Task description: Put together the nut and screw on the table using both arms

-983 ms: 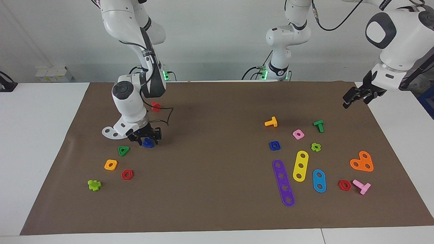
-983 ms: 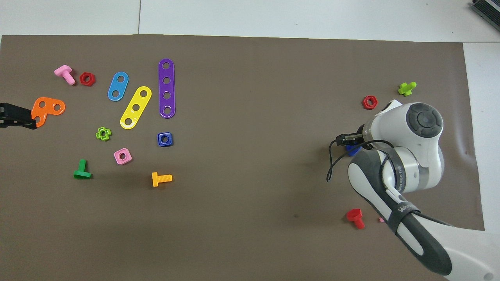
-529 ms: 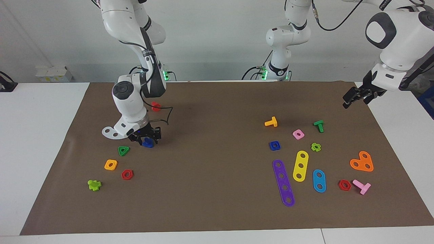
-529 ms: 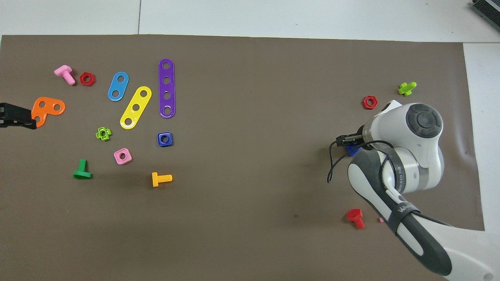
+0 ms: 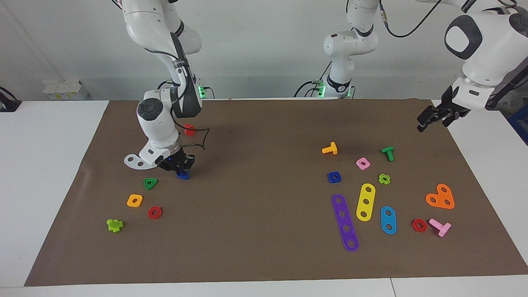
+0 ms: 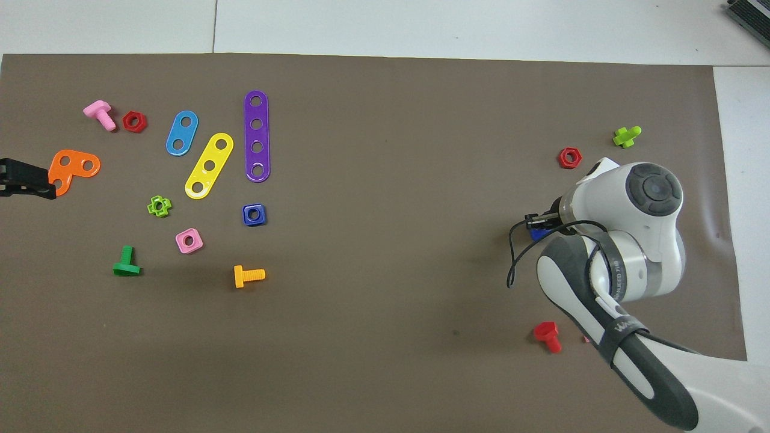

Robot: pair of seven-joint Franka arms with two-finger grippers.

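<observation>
The blue screw is at the right arm's end of the brown mat, just above the mat's surface. My right gripper is shut on it from above; in the overhead view the screw peeks out under the gripper. The blue nut lies flat on the mat toward the left arm's end and also shows in the overhead view. My left gripper waits in the air over the mat's edge at the left arm's end, away from the nut.
A green triangle nut, orange square nut, red hex nut and red bolt lie around the right gripper. Around the blue nut lie a pink nut, orange bolt and purple strip.
My right gripper's fingers have drawn in on the blue screw and the hand has sunk slightly. My left gripper has held still.
</observation>
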